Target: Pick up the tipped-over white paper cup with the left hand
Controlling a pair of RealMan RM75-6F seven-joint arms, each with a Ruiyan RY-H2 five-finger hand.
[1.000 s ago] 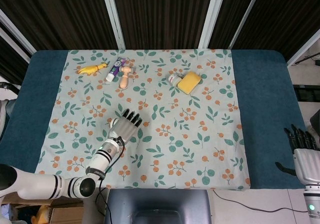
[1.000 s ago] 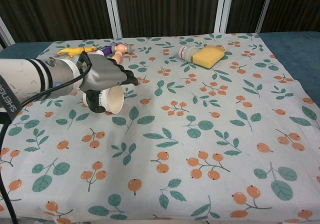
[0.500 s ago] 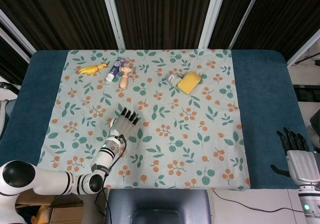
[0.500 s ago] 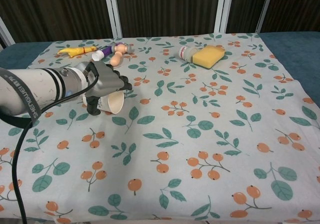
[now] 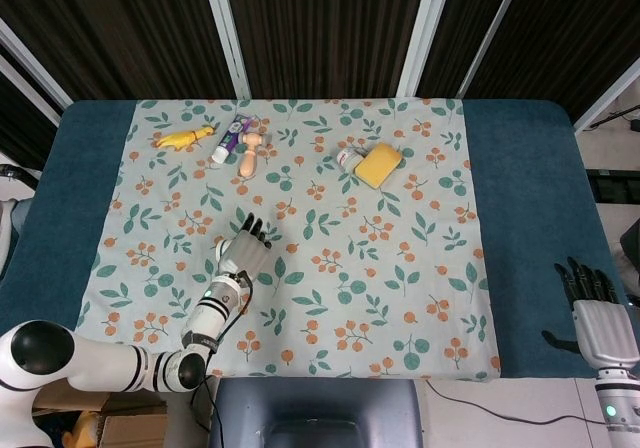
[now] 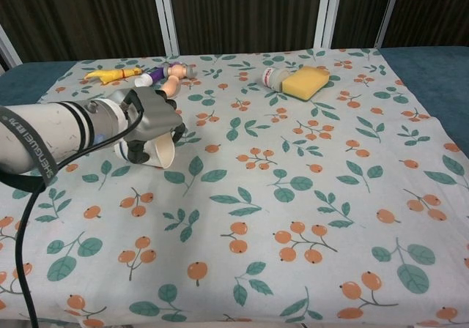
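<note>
White paper cup (image 6: 160,152) lies on its side on the leaf-and-berry cloth (image 6: 308,181) covering the desk, its open mouth facing right in the chest view. The left hand (image 6: 150,119) is draped over it, fingers curled around the cup's body in a grip. The right hand (image 5: 597,313) hangs off the desk's near right corner, holding nothing, fingers apart. A yellow sponge (image 5: 378,164) lies near the far edge of the cloth.

cloth (image 5: 420,268): floral print, over a blue table (image 5: 535,218)
yellow sponge (image 5: 378,165): 1 o'clock, touching a small bottle (image 5: 348,157)
toys (three, clustered): 11 o'clock, rubber chicken (image 5: 183,138), tube (image 5: 229,140), toy hammer
</note>
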